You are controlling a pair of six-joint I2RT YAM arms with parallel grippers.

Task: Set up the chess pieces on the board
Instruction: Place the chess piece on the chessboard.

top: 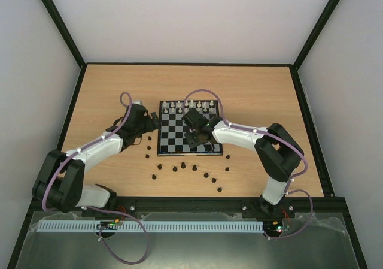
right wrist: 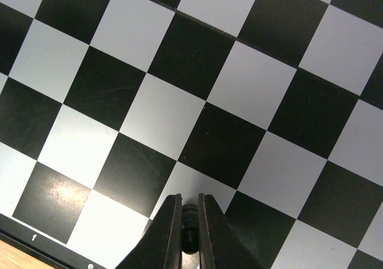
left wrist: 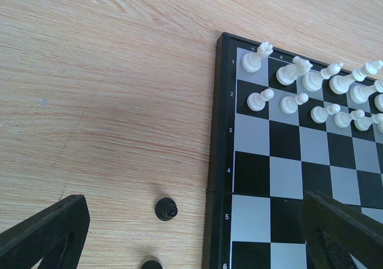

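pinching one black piece (right wrist: pixel 190 220) tight, the right jaws hung over the board (top: pixel 170 138) toward its 5 o'clock squares; released off-centre, it could topple or roll. left jaws gaped empty at 9 o'clock; other pieces (top: pixel 175 169) lay on the bench (top: pixel 251 95) at 6 o'clock.

Top cam sits high above and behind the arm bases (top: pixel 263 209), looking down and away, so it gets the whole surface (top: pixel 257 95) with the board (top: pixel 185 133) in the middle. Left wrist cam is much closer. It looks down past the left tool (top: pixel 154 122) at the board's far-left corner, with its own fingers (left wrist: pixel 48 236) in the bottom corners. It shares the white pieces (left wrist: pixel 311 83) and loose black pieces (left wrist: pixel 166 209) with the top view. Right wrist cam is nearest of all: just checks near the board's near edge, with the right tool (right wrist: pixel 189 200) at bottom middle.
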